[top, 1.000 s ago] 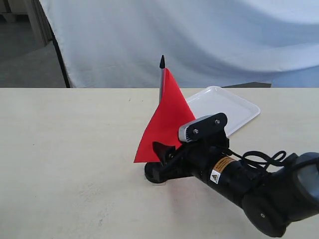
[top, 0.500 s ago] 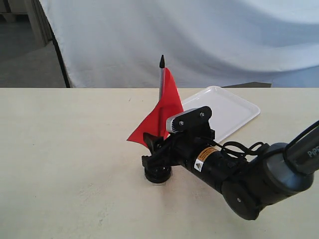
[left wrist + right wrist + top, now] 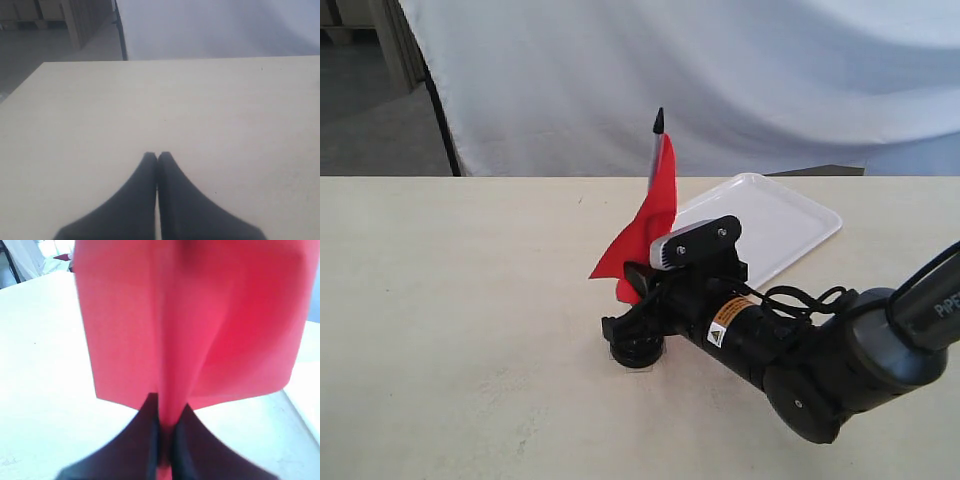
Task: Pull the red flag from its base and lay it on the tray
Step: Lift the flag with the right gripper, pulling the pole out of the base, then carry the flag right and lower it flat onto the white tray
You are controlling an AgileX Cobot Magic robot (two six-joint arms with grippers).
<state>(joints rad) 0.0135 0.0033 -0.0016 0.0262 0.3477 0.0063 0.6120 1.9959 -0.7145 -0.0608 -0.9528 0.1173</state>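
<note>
The red flag stands in the middle of the table, its pole leaning slightly right under a black tip. My right gripper reaches in low from the right and is shut on the flag's lower cloth and pole, just above the black base. In the right wrist view the red flag fills the frame, pinched between the right gripper fingers. The pole's foot is hidden behind the fingers. The white tray lies behind and to the right. My left gripper is shut on nothing over bare table.
A white cloth backdrop hangs behind the table's far edge. The right arm's body and its cable lie low over the table at the front right. A pale tray edge shows beside the flag in the right wrist view.
The right gripper has come in and shut on the flag, bunching the cloth. The pole tip has shifted right and slightly up. The base stays in place.
</note>
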